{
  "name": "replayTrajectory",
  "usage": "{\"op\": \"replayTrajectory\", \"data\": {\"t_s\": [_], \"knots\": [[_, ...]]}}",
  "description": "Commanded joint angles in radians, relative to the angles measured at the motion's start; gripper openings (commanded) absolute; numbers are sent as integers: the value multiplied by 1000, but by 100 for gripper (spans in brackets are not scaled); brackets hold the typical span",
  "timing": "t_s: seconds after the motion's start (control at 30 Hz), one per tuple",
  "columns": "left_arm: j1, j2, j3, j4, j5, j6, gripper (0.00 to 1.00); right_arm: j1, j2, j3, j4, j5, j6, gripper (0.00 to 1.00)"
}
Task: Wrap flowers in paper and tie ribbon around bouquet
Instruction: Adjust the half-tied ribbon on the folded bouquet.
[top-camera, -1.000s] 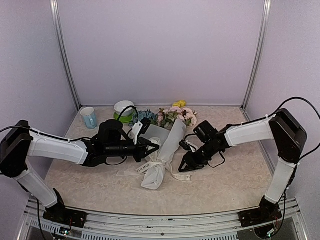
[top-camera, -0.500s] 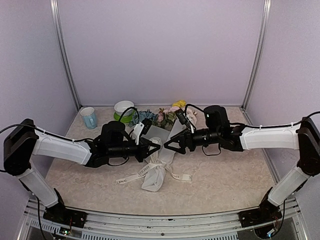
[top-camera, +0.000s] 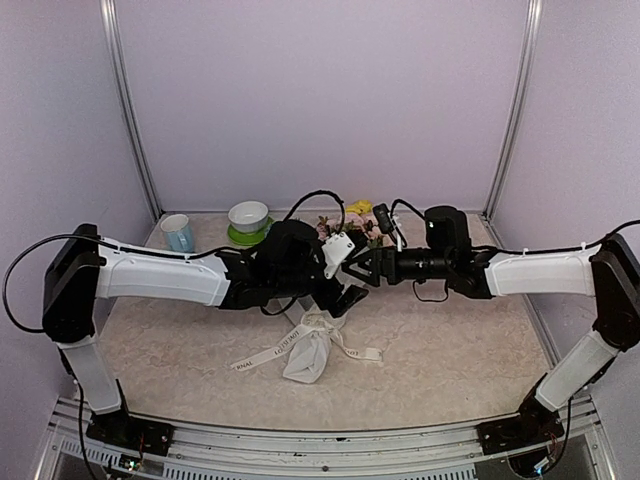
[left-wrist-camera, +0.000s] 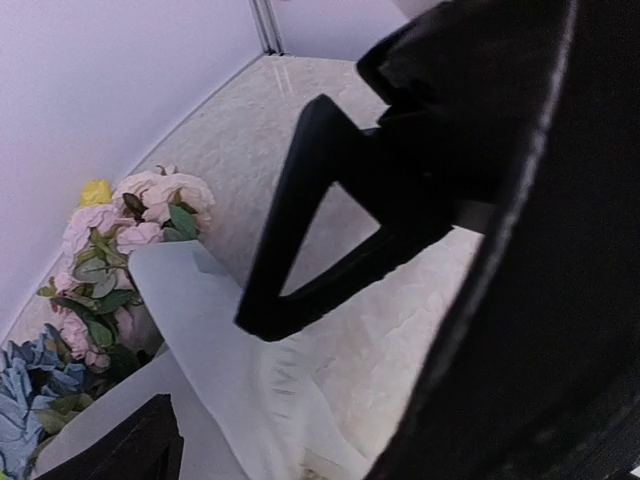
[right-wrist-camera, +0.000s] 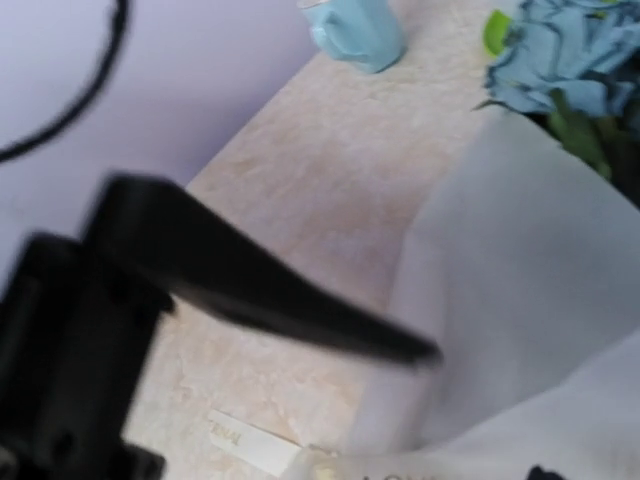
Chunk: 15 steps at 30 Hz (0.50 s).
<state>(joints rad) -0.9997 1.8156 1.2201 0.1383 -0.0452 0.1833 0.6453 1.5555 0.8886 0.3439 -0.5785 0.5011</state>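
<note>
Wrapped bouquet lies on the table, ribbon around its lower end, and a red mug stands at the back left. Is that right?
Not quite: the mug is light blue, not red, as the top external view shows. The bouquet does lie wrapped, with the ribbon around its lower end.

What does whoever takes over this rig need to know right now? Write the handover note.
Left gripper: jaws open, empty, above the bouquet.
Right gripper: jaws open, empty, facing the left one.
Bouquet lies on the table, flowers at the far end, paper wrapped round the stems.
Done: wrapping; ribbon goes round the lower part, ends trailing on the table.
Left: check the knot, which I cannot confirm from here; pull both arms back.
</note>
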Motion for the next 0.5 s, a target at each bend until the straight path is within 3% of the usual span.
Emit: {"op": "replayTrajectory", "data": {"t_s": [0.0,0.23,0.33,0.37,0.47], "knots": [[-16,10,64,-156,-136,69,99,-18,-38,-4,-102,49,5,88],[-20,-75,34,-242,-311,0,99,-10,13,35,-223,62,-52,84],[41,-226,-143,-234,-146,-144,99,18,49,76,-309,72,-140,83],[70,-273,-225,-217,-74,-195,92,20,57,76,-324,44,-153,83],[78,-369,-422,-177,-3,-268,58,20,84,65,-367,-6,-209,84]]}}
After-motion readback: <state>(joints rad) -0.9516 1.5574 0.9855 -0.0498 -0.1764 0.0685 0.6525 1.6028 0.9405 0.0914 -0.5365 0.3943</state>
